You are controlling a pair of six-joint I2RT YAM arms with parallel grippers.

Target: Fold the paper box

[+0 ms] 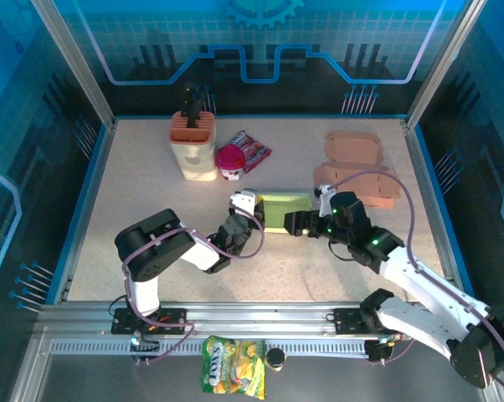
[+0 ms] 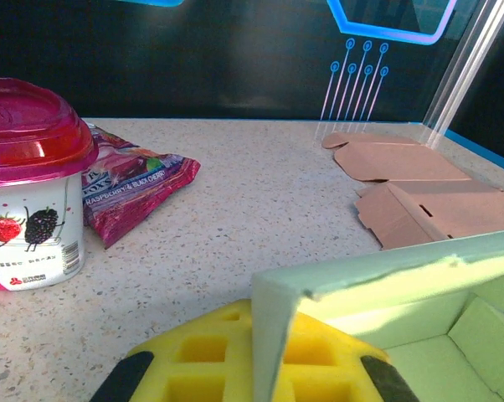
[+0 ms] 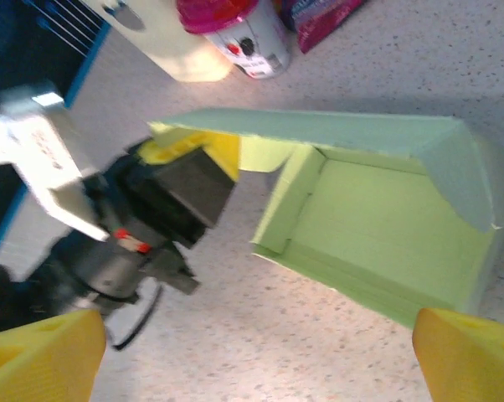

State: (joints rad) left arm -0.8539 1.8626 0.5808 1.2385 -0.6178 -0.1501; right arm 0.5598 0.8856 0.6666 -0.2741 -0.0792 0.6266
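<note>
At table centre: green paper box (image 1: 285, 211), half-formed — base and walls up, long flap raised, not tucked. At its 9 o'clock end: left gripper (image 1: 252, 205) clenched on a wall. At 3 o'clock: right gripper (image 1: 299, 223) spread wide, grasping nothing. Judged roughly midway — closing left to do.

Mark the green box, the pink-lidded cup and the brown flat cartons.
green box (image 3: 386, 218), right wrist view, inner floor
pink-lidded cup (image 2: 26, 126), left wrist view, on its lid
brown flat cartons (image 1: 354, 146), top external view, far carton's face
</note>
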